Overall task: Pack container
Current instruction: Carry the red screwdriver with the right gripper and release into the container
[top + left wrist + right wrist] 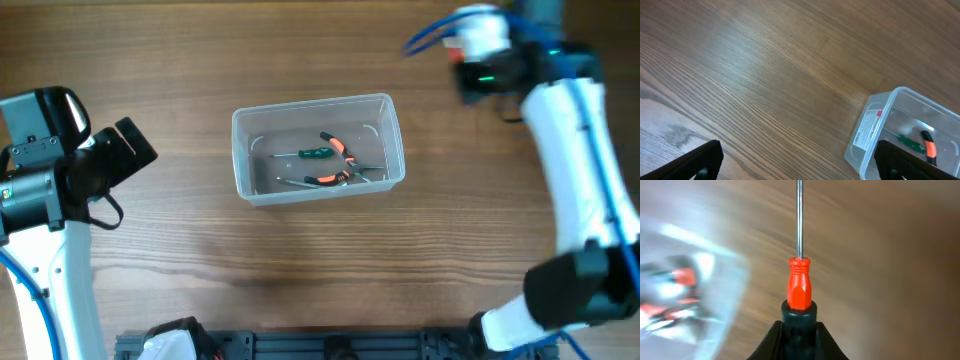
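The clear plastic container (310,104) stands mid-table. A green screwdriver (305,153) and orange-and-black pliers (337,166) lie inside it. My left gripper (128,150) is open and empty, left of the container and apart from it. In the left wrist view the gripper (800,167) is over bare wood, with the container's corner (871,131) at lower right. My right gripper (799,336) is shut on the black end of a red-handled screwdriver (799,282), whose shaft points away. In the overhead view this gripper (480,78) is blurred, beyond the container's right end. The container (732,262) is a blur at the left of the right wrist view.
The table is brown wood (200,260). A dark rack (330,345) runs along the near edge, with a white object (170,343) on it. Blue cables (430,35) hang off the right arm at the far right.
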Robot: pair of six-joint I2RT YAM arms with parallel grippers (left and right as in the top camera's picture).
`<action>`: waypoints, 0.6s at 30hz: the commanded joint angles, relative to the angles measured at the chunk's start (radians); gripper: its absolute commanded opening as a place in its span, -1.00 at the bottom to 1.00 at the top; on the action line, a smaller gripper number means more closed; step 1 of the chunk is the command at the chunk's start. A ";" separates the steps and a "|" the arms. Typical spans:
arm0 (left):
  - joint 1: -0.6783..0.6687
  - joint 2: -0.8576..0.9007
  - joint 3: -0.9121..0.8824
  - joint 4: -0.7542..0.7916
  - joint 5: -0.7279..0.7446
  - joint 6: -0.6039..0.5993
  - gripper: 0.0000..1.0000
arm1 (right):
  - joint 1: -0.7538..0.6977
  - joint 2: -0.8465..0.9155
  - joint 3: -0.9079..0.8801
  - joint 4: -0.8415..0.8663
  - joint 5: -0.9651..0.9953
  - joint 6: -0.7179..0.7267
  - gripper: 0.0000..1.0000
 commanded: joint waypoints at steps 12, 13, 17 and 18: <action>0.003 0.002 0.010 0.000 -0.013 0.006 0.99 | 0.476 0.366 -0.002 0.092 -0.297 -0.634 -0.91; 0.003 0.002 0.010 0.000 -0.013 0.006 1.00 | 0.476 0.388 -0.002 0.090 -0.297 -0.624 -0.91; 0.003 0.002 0.010 0.000 -0.013 0.006 0.99 | 0.476 0.427 -0.002 0.093 -0.296 -0.602 -0.91; 0.003 0.002 0.010 0.000 -0.013 0.006 1.00 | 0.476 0.426 -0.001 0.099 -0.296 -0.602 -0.89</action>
